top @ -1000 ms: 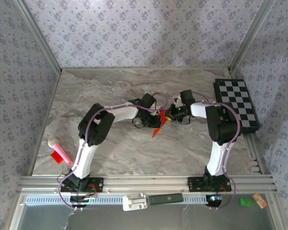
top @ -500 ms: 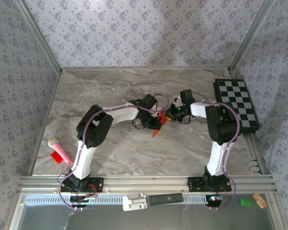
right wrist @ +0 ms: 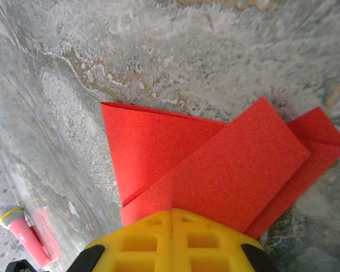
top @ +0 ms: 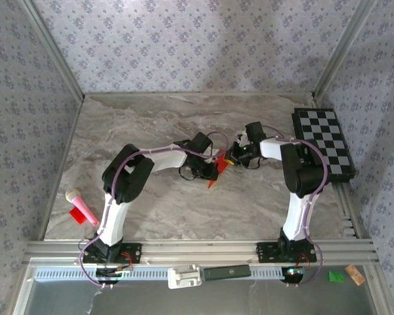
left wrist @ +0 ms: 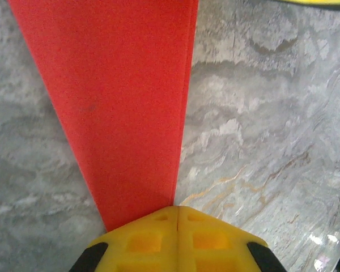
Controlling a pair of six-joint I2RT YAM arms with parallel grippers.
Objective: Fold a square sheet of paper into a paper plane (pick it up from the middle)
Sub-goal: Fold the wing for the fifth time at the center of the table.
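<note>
1. Folded red sheet (top: 218, 162): mid-table, narrow, creased.
2. Left gripper (left wrist: 177, 211): shut, pressing and sliding along the sheet towards its tapered end, at its 9 o'clock.
3. Right gripper (right wrist: 171, 214): shut, pressing down on the sheet, at 1 o'clock.
4. Marble-look table (top: 151, 125): chequered board (top: 323, 141) at 3 o'clock; pink microphone (top: 82, 207) and red scrap (top: 76, 215) at 8 o'clock.
5. Floral-papered walls (top: 184, 46).

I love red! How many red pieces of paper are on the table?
2. One folded piece mid-table, pressed down by the left end effector and right end effector. One small scrap near the left edge, by the pink microphone. Others may be hidden.
</note>
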